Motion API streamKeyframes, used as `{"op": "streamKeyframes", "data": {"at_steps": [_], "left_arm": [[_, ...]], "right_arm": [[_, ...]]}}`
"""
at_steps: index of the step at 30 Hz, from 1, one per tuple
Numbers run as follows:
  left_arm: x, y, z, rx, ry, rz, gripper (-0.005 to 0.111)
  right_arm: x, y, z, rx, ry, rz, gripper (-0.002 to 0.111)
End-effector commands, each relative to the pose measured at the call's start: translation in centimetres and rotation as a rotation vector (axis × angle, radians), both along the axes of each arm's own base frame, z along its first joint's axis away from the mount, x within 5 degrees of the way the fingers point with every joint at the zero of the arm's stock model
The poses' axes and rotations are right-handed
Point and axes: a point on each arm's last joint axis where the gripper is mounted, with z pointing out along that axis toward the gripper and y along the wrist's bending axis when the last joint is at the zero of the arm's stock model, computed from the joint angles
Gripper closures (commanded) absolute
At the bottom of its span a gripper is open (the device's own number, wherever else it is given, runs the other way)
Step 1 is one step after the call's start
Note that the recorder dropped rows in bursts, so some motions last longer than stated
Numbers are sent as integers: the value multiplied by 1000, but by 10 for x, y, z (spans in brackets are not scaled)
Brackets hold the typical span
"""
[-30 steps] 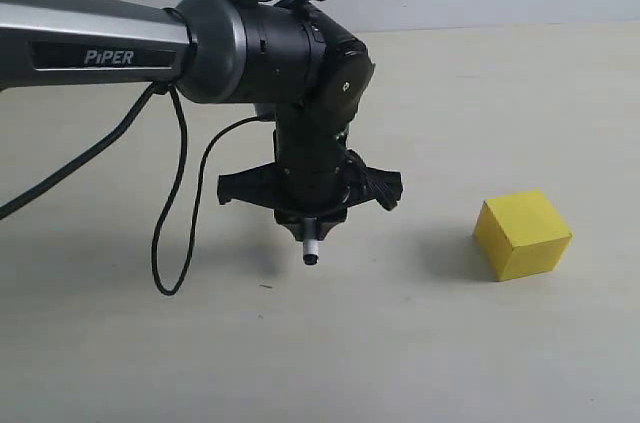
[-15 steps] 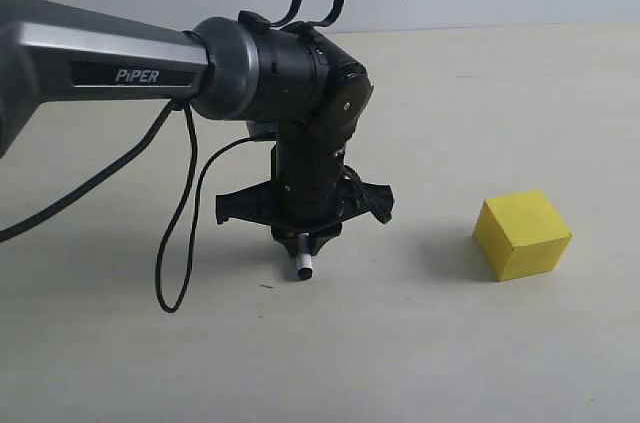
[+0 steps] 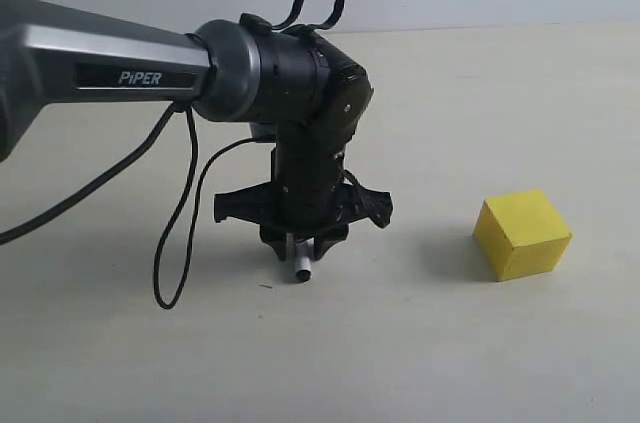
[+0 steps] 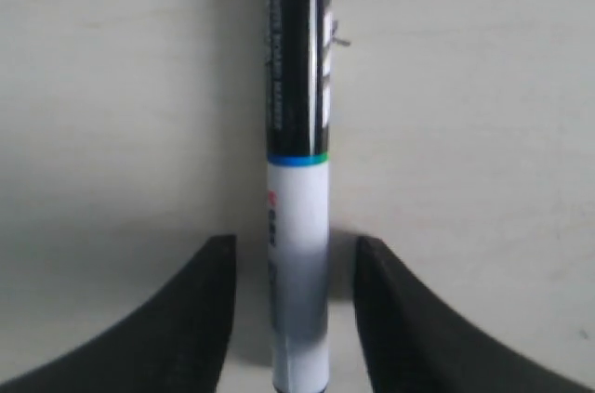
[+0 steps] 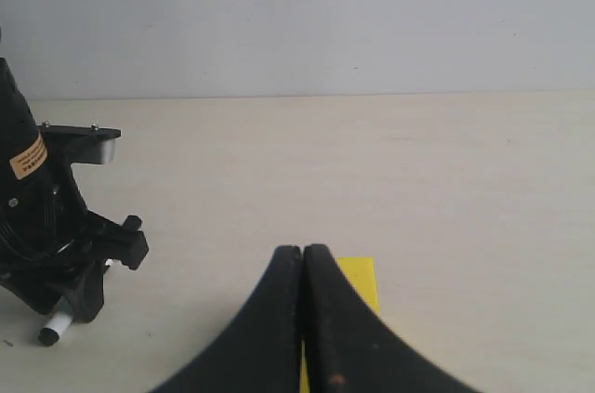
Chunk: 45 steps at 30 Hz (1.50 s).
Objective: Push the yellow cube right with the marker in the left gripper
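A grey arm marked "PiPER" reaches in from the left of the exterior view. Its left claw (image 3: 303, 243) points down and is opening around the marker (image 3: 302, 269). The marker's white end sticks out below the claw, close to the pale desk (image 3: 400, 353) (whether it touches cannot be told). In the left wrist view the marker runs straight between the two black fingers (image 4: 186, 319), with its white barrel nearer the camera and its black half beyond.

The yellow cube (image 3: 522, 233) sits on the desk well to the right of the marker, with one upright edge facing the viewer. Bare desk lies between marker and cube, and more bare desk runs past the cube's right side to the frame's edge.

The right claw (image 5: 302, 319) is pressed closed with nothing between its tips. The cube shows partly behind them in the right wrist view.
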Motion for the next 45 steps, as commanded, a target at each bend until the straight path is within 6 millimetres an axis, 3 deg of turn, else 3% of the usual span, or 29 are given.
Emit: {"op": "streamKeyframes", "data": {"at_steps": [1,7,19,22,26,31,34,38,39,41,45], "left_arm": [[2,1,0,2,1,-20,53],[6,-3,20,-69,-77,-112,50],[7,8,124,-212,-354,-310,51],[0,10,149,-240,-407,-435,64],[-11,14,172,-288,-485,-493,106],[-28,29,186,-439,-684,-531,107],[-47,50,185,-492,-811,-599,107],[-88,110,187,-661,-1054,-620,107],[-104,134,191,-730,-1158,-599,107],[-125,167,188,-740,-1231,-573,107],[-156,201,191,-735,-1295,-546,107]], "right_arm": [[0,0,-1,-1,-6,1,108],[0,0,-1,-1,-6,1,108],[0,0,-1,-1,-6,1,108],[0,0,-1,-1,-6,1,108],[0,0,-1,-1,-6,1,108],[0,0,-1,-1,-6,1,108],[0,0,-1,-1,-6,1,108],[0,0,-1,-1,-6,1,108],[0,0,-1,-1,-6,1,108],[0,0,-1,-1,-6,1,108],[0,0,-1,-1,-6,1,108]]}}
